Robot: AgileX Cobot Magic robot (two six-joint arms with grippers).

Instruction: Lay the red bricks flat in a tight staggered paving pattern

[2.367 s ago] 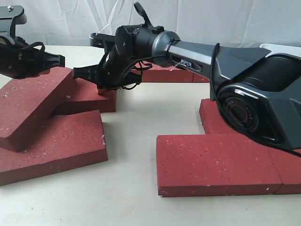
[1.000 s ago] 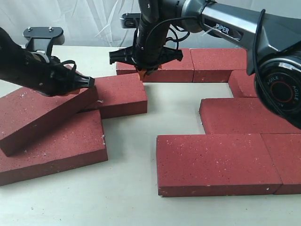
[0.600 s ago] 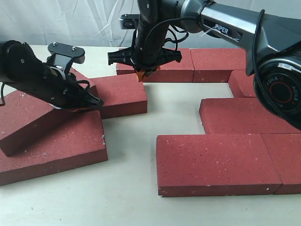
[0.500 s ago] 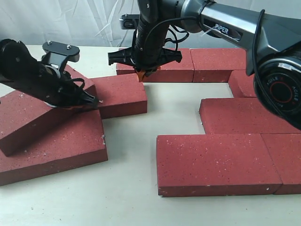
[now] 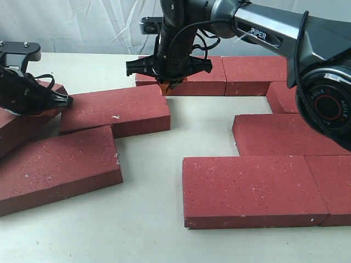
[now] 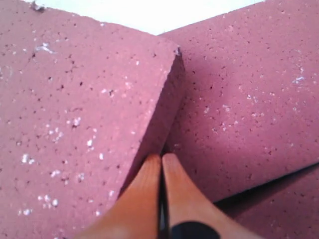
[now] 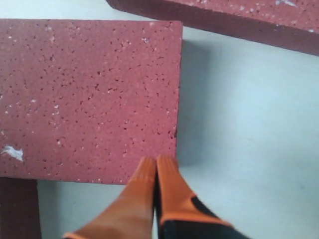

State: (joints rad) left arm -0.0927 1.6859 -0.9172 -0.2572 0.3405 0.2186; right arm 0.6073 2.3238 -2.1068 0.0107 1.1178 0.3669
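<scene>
1. Two claws are working among the red bricks (image 5: 290,134), and each is holding its orange fingers pressed together with nothing between them.
2. Left claw (image 6: 161,160): the tip is sitting in the seam where two bricks are meeting. In the exterior view it is reaching in from the far left and pointing toward the middle.
3. Tilted brick (image 6: 75,109): this one is lying on one side of the left claw tip. Its edge is standing higher than its neighbour and casting a shadow on it. In the exterior view the arm is hiding most of it.
4. Centre-left brick (image 5: 115,112): this one is lying flat on the worktop (image 5: 153,230), on the other side of the left claw tip.
5. Right claw (image 7: 156,162): it is pointing straight down, with the tip meeting the short edge of the centre-left brick near a corner. Whether it is pressing on that edge cannot be told.
6. Front-left brick (image 5: 57,170): it is lying flat and slightly skewed, just in front of the centre-left brick.
7. Back-row bricks (image 5: 255,74): these are lying end to end along the far side, behind the right claw.
8. Front-right bricks (image 5: 255,189): two are lying end to end, tight together, with another brick touching behind them.
9. Bare worktop is separating the left group from the right group.
</scene>
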